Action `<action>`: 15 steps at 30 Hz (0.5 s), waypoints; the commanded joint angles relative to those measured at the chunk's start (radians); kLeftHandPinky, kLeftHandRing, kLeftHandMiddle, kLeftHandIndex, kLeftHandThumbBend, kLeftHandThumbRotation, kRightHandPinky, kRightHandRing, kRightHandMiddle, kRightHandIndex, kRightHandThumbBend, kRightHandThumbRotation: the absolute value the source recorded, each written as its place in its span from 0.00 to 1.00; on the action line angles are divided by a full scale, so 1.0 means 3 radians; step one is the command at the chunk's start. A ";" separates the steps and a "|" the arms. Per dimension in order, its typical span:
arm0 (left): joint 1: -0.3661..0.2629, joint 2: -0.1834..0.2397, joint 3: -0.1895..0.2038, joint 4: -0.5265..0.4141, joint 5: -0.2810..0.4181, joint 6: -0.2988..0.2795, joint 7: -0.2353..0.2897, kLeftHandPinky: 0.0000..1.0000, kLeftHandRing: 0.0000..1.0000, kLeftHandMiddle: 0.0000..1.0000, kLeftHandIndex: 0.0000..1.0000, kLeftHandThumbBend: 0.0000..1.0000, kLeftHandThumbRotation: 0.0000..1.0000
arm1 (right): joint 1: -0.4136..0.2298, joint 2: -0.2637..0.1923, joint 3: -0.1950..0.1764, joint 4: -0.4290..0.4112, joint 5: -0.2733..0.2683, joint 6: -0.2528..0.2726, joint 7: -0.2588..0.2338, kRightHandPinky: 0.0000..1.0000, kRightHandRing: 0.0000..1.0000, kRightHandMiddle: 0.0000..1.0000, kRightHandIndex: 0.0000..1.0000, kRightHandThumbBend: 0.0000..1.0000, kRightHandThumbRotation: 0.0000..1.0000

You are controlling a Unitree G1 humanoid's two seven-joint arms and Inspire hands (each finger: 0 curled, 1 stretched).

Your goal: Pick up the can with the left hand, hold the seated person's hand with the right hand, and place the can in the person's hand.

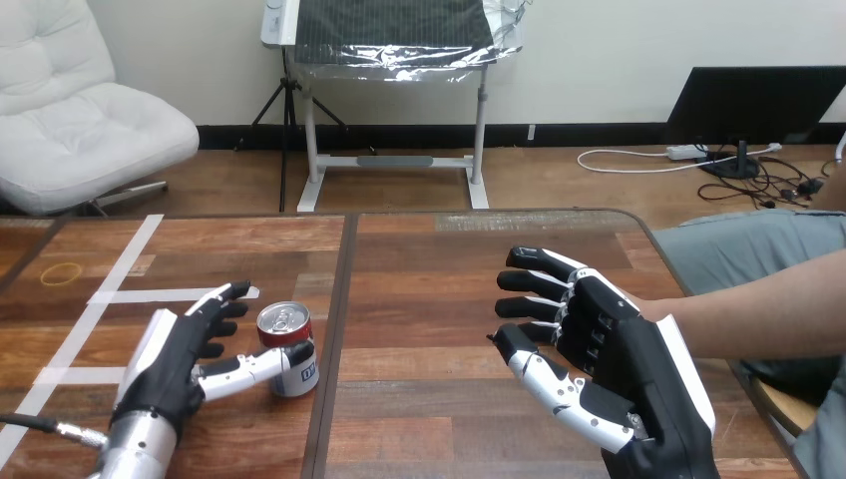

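Red-and-white metal drink can [288, 351]: a short cylinder with a silver top and pull tab. It stands upright on the left half of the table, just left of the dark seam between the two tabletop panels.
Left hand [180, 357]: black with white shells, it rests low over the table just left of the can. Its fingers [221, 309] are straight and a little spread, pointing away from the robot beside the can's left side. The thumb reaches to the right across the lower front of the can, and its tip touches the can. The hand is not closed round the can.
Right hand [624, 374]: raised over the right half of the table, well apart from the can. Its fingers are spread and only loosely bent, pointing toward the view's left. The thumb stretches out below them, and nothing lies between thumb and fingers.
Person's forearm [763, 309]: comes in from the view's right edge and ends behind the back of the right hand. The person's hand is hidden there, so contact cannot be told.
Brown wooden table [429, 409]: bears the can.
White tape strips [112, 291]: flat on the table's left part, left of the left hand.
Thin yellow ring [62, 271]: lies flat near the table's far left corner.
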 commanded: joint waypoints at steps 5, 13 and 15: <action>-0.0340 0.0002 0.0041 0.0001 -0.0075 -0.0086 0.0038 0.80 0.83 0.84 0.85 0.89 0.35 | -0.0214 0.0081 -0.0016 -0.0028 -0.0012 -0.0099 -0.0017 0.61 0.69 0.74 0.76 0.47 0.00; -0.0424 -0.0012 -0.0007 0.0143 -0.0007 -0.0163 0.0124 0.77 0.79 0.79 0.80 0.88 0.32 | -0.0226 0.0091 -0.0017 -0.0043 -0.0002 -0.0066 -0.0025 0.61 0.69 0.74 0.76 0.47 0.00; -0.0444 -0.0009 -0.0021 0.0198 0.0006 -0.0236 0.0144 0.76 0.78 0.78 0.79 0.88 0.32 | -0.0228 0.0086 -0.0020 -0.0039 -0.0013 -0.0076 -0.0028 0.61 0.69 0.74 0.76 0.47 0.00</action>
